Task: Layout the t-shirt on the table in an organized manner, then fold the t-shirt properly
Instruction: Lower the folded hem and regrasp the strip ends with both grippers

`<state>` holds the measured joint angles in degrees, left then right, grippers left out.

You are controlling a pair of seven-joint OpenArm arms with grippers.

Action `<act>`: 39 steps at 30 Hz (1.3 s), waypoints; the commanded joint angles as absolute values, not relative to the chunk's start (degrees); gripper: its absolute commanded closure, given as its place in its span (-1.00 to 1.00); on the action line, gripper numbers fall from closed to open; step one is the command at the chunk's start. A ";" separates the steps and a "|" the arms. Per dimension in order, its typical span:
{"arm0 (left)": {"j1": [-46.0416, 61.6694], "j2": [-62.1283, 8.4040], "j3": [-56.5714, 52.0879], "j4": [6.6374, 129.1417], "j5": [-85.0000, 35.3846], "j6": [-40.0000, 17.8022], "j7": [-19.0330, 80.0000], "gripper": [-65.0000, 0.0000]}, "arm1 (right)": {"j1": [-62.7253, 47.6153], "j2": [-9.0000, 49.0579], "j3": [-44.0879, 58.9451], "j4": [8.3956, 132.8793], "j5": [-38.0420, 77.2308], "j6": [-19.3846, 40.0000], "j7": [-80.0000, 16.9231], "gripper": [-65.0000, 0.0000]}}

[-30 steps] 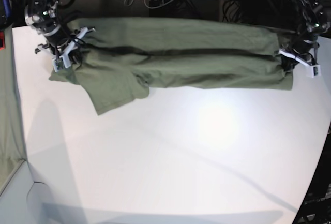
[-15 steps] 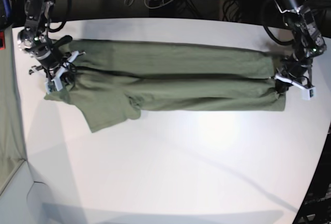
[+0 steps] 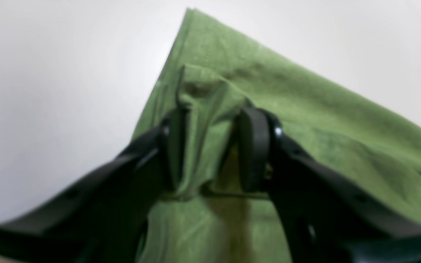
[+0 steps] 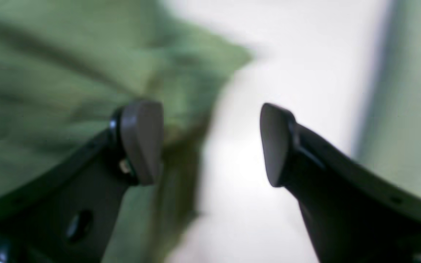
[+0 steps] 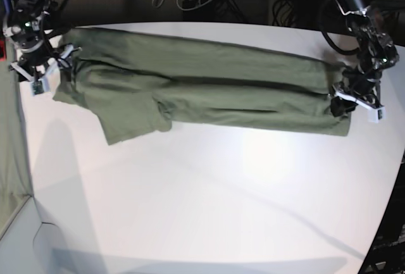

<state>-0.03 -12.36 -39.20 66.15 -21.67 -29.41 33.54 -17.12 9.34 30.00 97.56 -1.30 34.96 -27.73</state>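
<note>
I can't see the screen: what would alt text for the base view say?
A green t-shirt, folded lengthwise into a long band, lies across the far part of a white table. One sleeve sticks out toward the camera. A robot gripper sits at each end: the right and the left.

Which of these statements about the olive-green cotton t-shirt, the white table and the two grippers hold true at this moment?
1. The olive-green cotton t-shirt lies as a long band across the far part of the matte white table. True.
2. The right gripper is clamped on cloth. False: its jaws stand wide apart with nothing between them, the shirt lying beside one finger.
3. A bunched fold of green cloth sits between the fingers of the left gripper. True.
4. A sleeve sticks out from the band toward the near side of the table. True.
5. The shirt hangs over the table's near edge. False: it lies wholly on the tabletop, far from that edge.
</note>
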 commanded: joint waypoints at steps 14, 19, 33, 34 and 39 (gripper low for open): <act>1.36 -12.97 -39.34 66.15 -18.95 -27.74 36.00 0.20 | 1.80 9.89 18.77 96.48 -0.31 34.77 -40.22 -0.27; 1.45 -12.97 -39.34 66.15 -18.95 -27.74 36.00 0.20 | 8.13 8.04 14.37 89.89 -0.31 34.77 -44.26 -0.27; 2.51 -13.58 -39.34 66.15 -18.95 -27.74 36.00 0.20 | 15.16 6.64 14.29 71.08 -0.31 34.59 -39.43 -0.27; 2.51 -13.58 -39.34 66.15 -18.95 -27.74 36.00 0.20 | 15.16 6.55 14.29 70.11 -0.31 34.59 -38.90 -0.26; 2.51 -13.58 -39.34 66.15 -18.95 -27.74 36.00 0.20 | 14.90 6.55 14.29 67.03 -0.31 34.59 -36.53 0.08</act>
